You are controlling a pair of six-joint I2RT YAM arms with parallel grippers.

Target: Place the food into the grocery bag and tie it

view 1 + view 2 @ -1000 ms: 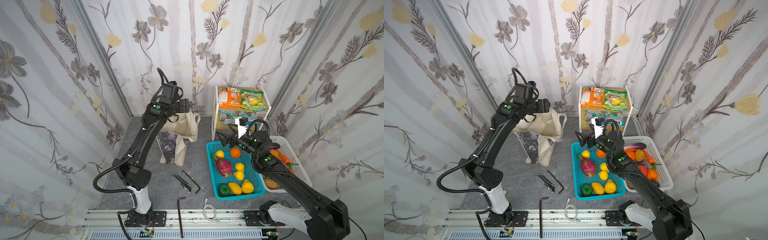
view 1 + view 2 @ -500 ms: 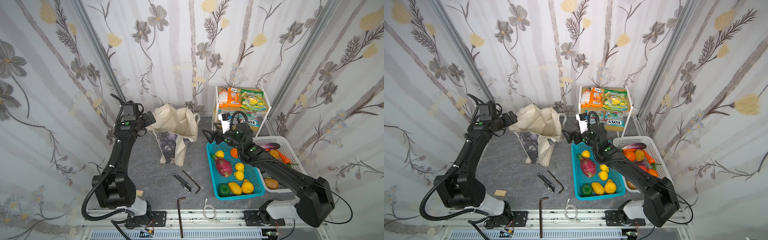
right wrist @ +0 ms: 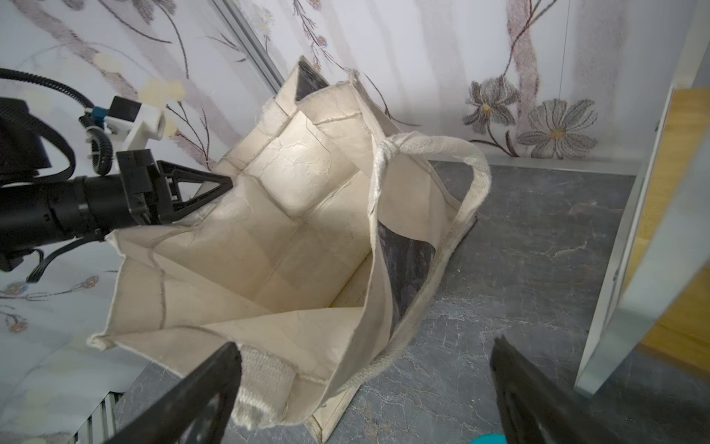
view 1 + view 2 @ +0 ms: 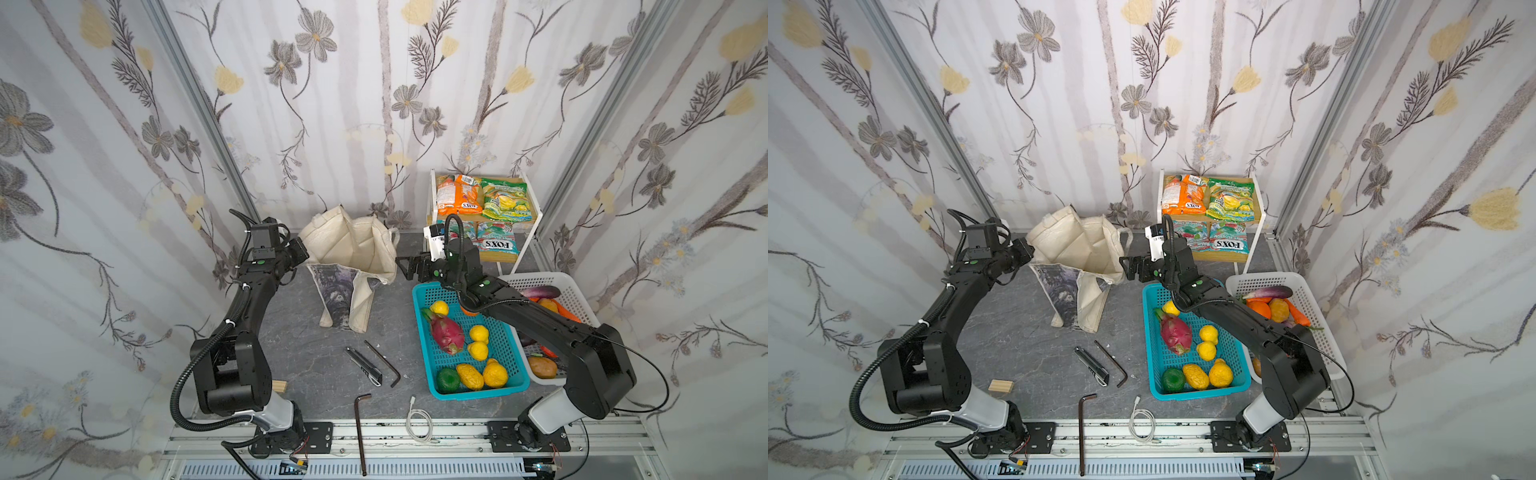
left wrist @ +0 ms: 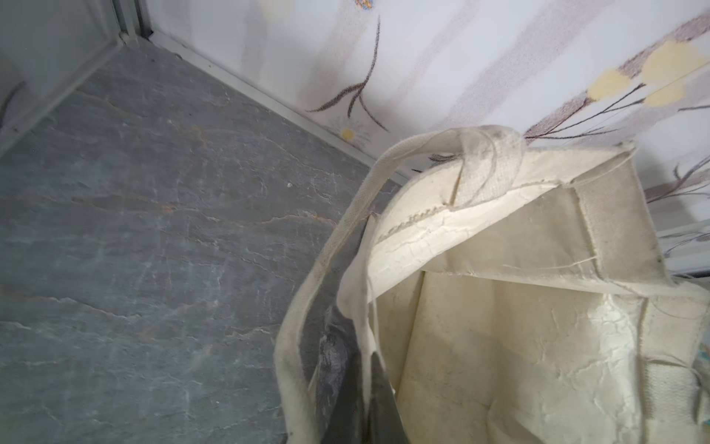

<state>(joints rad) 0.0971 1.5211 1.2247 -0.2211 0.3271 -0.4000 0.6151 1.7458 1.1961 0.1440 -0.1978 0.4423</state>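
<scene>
Grocery bag (image 4: pixel 353 253) upright at table's 12 o'clock, mouth open. Left gripper (image 3: pixel 226 183) jaws pressed together on rim, bag's 9 o'clock. Right gripper (image 4: pixel 404 268) spread, empty, 3 o'clock. Advice: pull rim taut without tipping bag. Food (image 4: pixel 446 334) lies at 4 o'clock.

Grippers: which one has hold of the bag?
The left gripper: its jaws are shut on the rim of the grocery bag. The right gripper stands wide open beside the bag, holding nothing.

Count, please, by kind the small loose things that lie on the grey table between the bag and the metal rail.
Hex keys: 2
Utility knife: 1
White cable: 1
Wooden block: 1
Total: 5
</scene>
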